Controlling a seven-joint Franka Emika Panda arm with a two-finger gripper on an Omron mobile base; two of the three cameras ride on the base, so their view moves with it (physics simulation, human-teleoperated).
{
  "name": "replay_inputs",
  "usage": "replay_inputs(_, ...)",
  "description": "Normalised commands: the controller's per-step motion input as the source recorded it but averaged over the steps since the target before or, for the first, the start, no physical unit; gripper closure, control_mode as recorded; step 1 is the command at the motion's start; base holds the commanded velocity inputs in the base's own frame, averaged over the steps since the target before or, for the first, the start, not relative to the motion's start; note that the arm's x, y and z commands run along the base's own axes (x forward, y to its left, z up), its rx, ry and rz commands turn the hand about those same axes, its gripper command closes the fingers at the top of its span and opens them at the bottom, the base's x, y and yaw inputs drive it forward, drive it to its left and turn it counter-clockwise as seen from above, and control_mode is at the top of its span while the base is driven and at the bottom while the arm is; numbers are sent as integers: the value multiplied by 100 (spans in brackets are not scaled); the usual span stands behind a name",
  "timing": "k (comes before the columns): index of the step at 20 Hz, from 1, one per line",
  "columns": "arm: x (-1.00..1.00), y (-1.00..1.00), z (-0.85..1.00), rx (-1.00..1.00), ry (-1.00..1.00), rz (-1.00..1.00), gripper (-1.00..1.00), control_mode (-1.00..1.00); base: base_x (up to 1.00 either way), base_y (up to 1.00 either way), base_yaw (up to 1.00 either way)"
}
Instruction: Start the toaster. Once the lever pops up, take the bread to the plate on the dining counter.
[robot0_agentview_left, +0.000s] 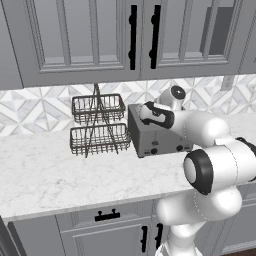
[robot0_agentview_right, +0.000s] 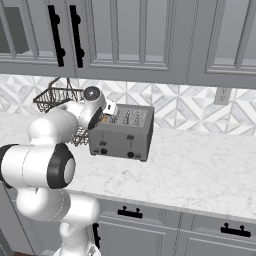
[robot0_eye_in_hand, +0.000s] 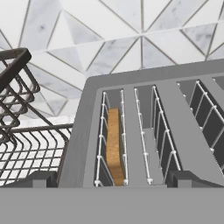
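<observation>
White marble counter under grey wall cabinets is carrying the scene, and over it the gripper (robot0_eye_in_hand: 112, 179) is hanging with its jaws spread wide and nothing between them, just above the toaster (robot0_agentview_right: 121, 134). Directly below the fingertips (robot0_eye_in_hand: 40, 178), the bread (robot0_eye_in_hand: 114, 146) is sitting upright in the toaster's leftmost slot, while a two-tier wire basket (robot0_agentview_left: 98, 125) is standing just beside the toaster.

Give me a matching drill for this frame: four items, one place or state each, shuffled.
Items:
1 bread
2 toaster
3 wire basket rack
4 gripper

States:
A open, above the toaster slots
B upright in a toaster slot
C on the marble counter, between rack and bare counter
D two tiers, against the tiled backsplash

Pairs: 1-B, 2-C, 3-D, 4-A
</observation>
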Motion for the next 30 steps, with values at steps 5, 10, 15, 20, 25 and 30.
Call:
replay_inputs(5, 0, 0, 0, 0, 0, 0, -100, -100, 0, 0, 0)
replay_inputs(10, 0, 0, 0, 0, 0, 0, -100, -100, 0, 0, 0)
replay_inputs(15, 0, 0, 0, 0, 0, 0, -100, -100, 0, 0, 0)
replay_inputs(20, 0, 0, 0, 0, 0, 0, -100, -100, 0, 0, 0)
replay_inputs(25, 0, 0, 0, 0, 0, 0, -100, -100, 0, 0, 0)
replay_inputs(30, 0, 0, 0, 0, 0, 0, -100, -100, 0, 0, 0)
